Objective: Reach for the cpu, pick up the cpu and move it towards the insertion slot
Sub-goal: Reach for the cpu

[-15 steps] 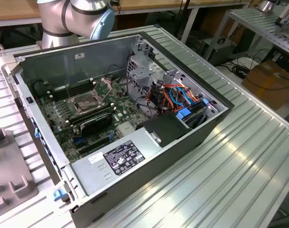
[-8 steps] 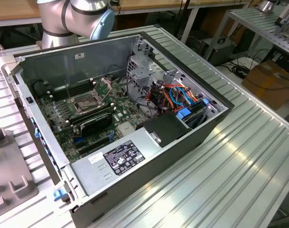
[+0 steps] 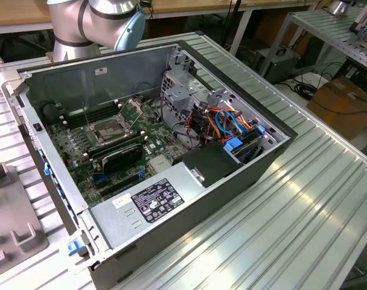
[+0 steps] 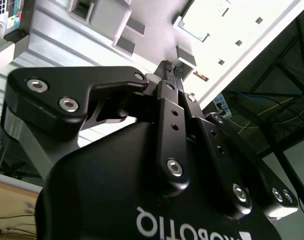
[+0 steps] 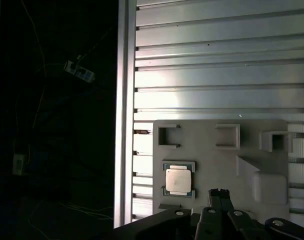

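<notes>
The gripper (image 5: pixel 219 192) has its jaws closed together with nothing between them; in both wrist views the two black fingertips (image 4: pixel 166 65) meet. In the first wrist view they are near the cpu (image 5: pixel 178 181) and not touching it. The cpu lies flat, silver face up, in a square pocket of a grey tray (image 5: pixel 217 165). The tray rests on the ribbed metal tabletop (image 5: pixel 217 50), close to one of its edges. In the exterior view, the insertion slot (image 3: pixel 109 129) sits on the green board inside the open computer case (image 3: pixel 99 78), its metal bracket raised and its dark centre bare.
</notes>
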Robot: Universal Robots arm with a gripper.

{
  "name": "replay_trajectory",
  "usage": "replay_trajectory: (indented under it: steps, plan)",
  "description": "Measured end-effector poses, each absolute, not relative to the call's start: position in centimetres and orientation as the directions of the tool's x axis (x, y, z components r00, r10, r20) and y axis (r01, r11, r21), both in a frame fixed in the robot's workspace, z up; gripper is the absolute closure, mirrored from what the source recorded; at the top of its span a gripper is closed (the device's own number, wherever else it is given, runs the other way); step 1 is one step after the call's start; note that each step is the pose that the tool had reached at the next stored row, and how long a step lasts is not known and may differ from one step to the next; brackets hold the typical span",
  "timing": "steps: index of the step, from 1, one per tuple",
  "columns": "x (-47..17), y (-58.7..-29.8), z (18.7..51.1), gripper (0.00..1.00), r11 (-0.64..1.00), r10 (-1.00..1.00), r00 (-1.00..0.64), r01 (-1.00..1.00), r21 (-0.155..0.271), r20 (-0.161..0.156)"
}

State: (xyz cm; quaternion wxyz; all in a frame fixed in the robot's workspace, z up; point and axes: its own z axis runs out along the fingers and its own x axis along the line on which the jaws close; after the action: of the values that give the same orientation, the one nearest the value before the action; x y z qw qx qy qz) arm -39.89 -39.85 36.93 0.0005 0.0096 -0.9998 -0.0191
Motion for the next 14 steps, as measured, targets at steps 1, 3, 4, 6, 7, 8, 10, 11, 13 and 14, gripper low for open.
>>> replay_trajectory:
  steps: [1,3,4,6,7,8,10,11,13,14]
  plan:
    - [-39.93,-39.84,36.93,0.89,0.999,-0.019,-1.000,-0.019,0.038,0.001]
    - [-39.97,-39.85,36.93,0.89,0.999,-0.019,-1.000,-0.019,0.038,0.000]
    - [-40.00,-39.85,36.93,0.89,0.999,-0.019,-1.000,-0.019,0.038,0.001]
    - [-40.07,-39.85,36.93,0.89,0.999,-0.019,-1.000,-0.019,0.038,0.001]
    - [-40.11,-39.85,36.93,0.89,0.999,-0.019,-1.000,-0.019,0.038,0.001]
    - [-40.15,-39.85,36.93,0.89,0.999,-0.019,-1.000,-0.019,0.038,0.001]
    - [-40.22,-39.85,36.93,0.89,0.999,-0.019,-1.000,-0.019,0.038,0.001]
    - [-40.28,-39.85,36.93,0.89,0.999,-0.019,-1.000,-0.019,0.038,0.001]
    - [-40.38,-39.84,36.93,0.89,0.999,-0.019,-1.000,-0.019,0.038,0.000]
    - [-40.47,-39.84,36.93,0.89,0.999,-0.019,-1.000,-0.019,0.038,0.001]
